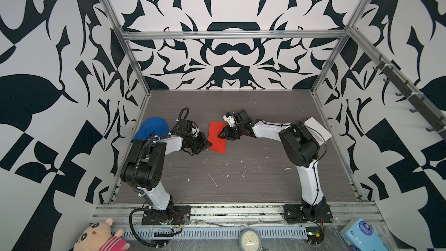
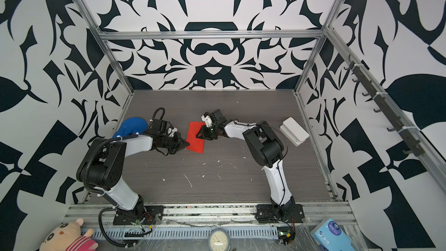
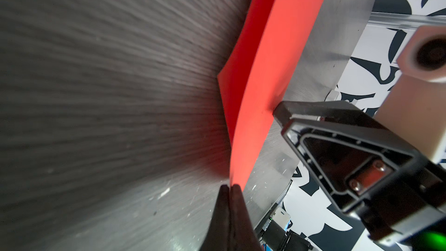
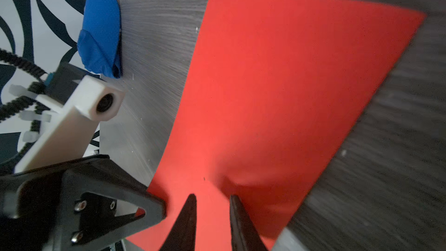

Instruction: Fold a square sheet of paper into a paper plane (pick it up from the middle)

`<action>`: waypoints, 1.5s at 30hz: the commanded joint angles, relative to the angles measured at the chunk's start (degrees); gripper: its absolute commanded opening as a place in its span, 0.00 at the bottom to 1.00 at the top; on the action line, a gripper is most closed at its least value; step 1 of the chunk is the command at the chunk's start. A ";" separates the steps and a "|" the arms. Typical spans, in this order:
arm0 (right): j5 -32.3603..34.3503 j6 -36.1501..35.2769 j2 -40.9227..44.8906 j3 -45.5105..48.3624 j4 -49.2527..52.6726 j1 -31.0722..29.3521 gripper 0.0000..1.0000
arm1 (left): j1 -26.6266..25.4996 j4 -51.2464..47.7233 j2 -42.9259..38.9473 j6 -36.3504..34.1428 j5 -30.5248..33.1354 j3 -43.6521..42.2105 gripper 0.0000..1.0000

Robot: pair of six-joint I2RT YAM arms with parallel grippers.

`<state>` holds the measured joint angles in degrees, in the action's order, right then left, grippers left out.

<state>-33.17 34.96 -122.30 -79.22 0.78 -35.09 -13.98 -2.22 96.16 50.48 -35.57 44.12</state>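
Far left on the worktop (image 1: 241, 177) sits a blue cloth lump (image 1: 152, 127), out of the play. Next along, the left claw (image 1: 210, 144) is pinched tight on the near-left edge of the square sheet of paper (image 1: 217, 138). The left wrist view has those tips (image 3: 229, 189) clamped flat together with the red edge running straight out from between them and raised off the wood. There is darker red beneath it, but whether that is the underside or a lower layer I cannot tell. The sheet lies mid-worktop, between the two arms in both top views (image 2: 196, 138). Its long outline runs far to near, drifting slightly right as it comes near. From the right comes the right claw (image 1: 220, 136), reaching in over the sheet's right edge toward its middle. In its own wrist view (image 4: 212, 201) the jaws stand narrowly apart, with red showing in the gap and nothing pinched that I can see. Well off to the far right, the white box (image 1: 318, 127) is not involved. The sheet lies just right of the left claw and just left of the right one, so both are on it. Only the left has hold, though, so I'd judge that any fold across that far-to-near line will be carried by the left arm.
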 commanded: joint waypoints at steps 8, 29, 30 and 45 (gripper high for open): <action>2.12 -2.50 -0.78 -1.03 3.16 0.37 0.27 | -1.19 4.37 0.78 2.57 -3.17 1.23 0.05; 2.32 -3.14 -0.57 0.29 4.79 0.33 0.27 | -4.13 5.12 7.11 8.06 -1.41 7.97 0.19; 2.32 -3.22 -0.42 0.29 4.76 0.31 0.27 | -4.29 4.88 7.20 8.18 -1.22 7.88 0.19; 1.20 -2.92 0.35 0.65 4.67 0.34 0.29 | -4.74 6.07 9.06 9.02 -0.11 8.35 0.37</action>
<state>-32.01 32.75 -123.15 -79.22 3.16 -34.83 -18.46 3.81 104.47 59.00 -36.38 51.62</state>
